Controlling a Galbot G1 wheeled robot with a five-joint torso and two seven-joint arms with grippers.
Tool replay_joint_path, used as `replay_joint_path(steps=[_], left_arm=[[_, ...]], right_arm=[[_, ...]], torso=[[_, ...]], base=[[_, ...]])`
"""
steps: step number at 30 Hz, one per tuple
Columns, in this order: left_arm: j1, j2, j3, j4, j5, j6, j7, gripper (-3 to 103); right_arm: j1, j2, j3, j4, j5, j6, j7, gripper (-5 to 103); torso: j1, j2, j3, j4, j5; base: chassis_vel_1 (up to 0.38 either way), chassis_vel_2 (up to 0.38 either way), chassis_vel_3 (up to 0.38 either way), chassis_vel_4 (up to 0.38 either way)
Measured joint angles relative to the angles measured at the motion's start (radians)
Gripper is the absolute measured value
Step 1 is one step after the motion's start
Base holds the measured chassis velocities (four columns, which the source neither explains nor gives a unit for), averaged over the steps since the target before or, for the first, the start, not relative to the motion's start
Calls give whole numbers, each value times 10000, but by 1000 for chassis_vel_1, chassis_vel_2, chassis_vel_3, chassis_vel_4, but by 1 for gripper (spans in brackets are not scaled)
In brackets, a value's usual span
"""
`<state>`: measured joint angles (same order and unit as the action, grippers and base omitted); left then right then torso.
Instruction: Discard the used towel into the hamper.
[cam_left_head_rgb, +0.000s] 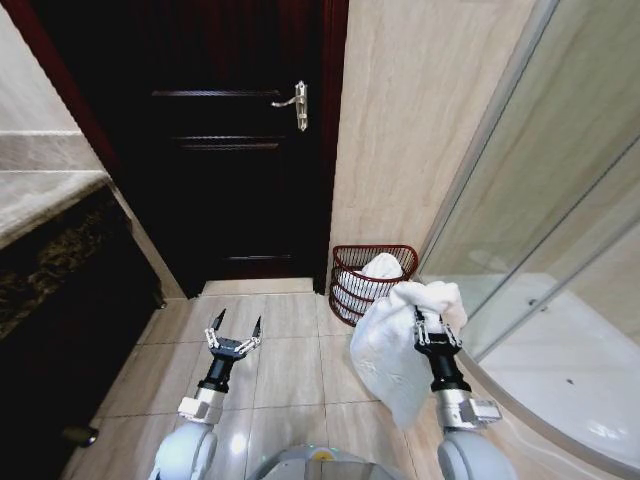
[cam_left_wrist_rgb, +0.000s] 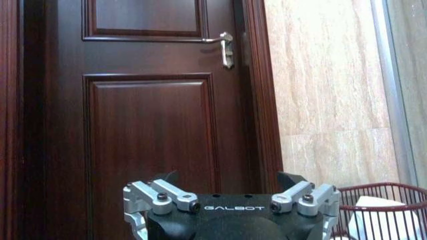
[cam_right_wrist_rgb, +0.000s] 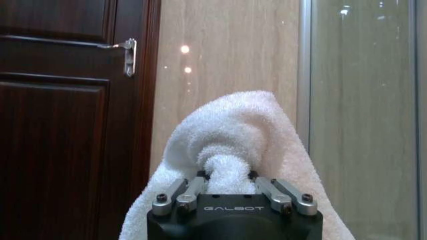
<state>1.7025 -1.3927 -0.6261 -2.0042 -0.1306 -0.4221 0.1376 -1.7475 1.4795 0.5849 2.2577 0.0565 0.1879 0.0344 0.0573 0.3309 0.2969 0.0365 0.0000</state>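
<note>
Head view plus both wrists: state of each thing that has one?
Towel: held up off the floor, hanging from the right gripper.
Right gripper: shut on the towel.
Left gripper: open, empty, above the floor tiles.
Hamper: upright against the wall, white cloth already inside.
Door: closed.
</note>
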Motion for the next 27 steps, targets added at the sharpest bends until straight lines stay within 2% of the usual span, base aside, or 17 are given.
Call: replay_joint_path(steps=[27], left_arm=[[113, 21, -74, -60, -1, -139, 9, 100]], right_arm=[[-56, 38, 159, -49, 14, 45, -26, 27]], torso=[[429, 1166, 734, 0, 0]], base=[[0, 0, 0, 0]])
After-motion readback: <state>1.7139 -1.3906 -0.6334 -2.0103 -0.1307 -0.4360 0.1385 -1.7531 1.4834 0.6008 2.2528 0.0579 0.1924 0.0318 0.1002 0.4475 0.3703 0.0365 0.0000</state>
